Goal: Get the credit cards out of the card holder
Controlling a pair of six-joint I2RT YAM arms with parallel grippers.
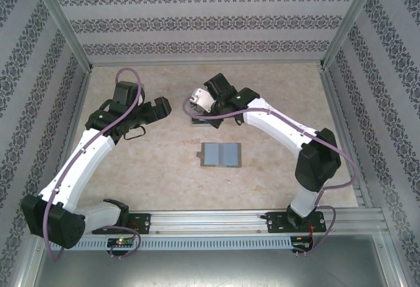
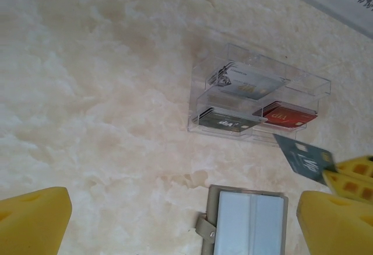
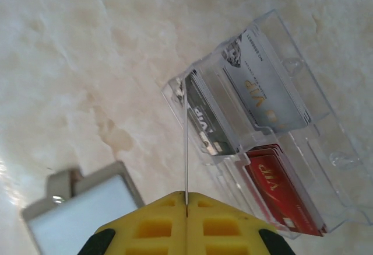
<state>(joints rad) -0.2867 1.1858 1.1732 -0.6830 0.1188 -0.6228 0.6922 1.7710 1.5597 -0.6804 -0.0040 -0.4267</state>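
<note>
Right gripper (image 3: 186,199) pinches a card (image 3: 186,144) near clear box (image 3: 274,126); left gripper (image 1: 159,108) wide, empty; wallet (image 1: 221,155) open on counter (image 1: 151,169).

Teal card (image 2: 303,159), grey holder (image 1: 220,155) — beige marbled table (image 2: 87,91)

I am driving this from afar, and what I look into is a robot test cell in a lab, dressed up to pass for a home. Bare aluminium posts (image 1: 65,27) frame the box, and the walls (image 1: 197,18) wear grey floral-striped wallpaper. The table (image 1: 151,169) has a beige marble-look top. Along its near edge a slotted metal rail (image 1: 216,220) carries my left arm (image 1: 88,155) and right arm (image 1: 282,126), with purple cables (image 1: 128,69) looping over them. A card holder (image 1: 221,155) and a clear plastic box (image 2: 259,91) lie out like props.
</note>
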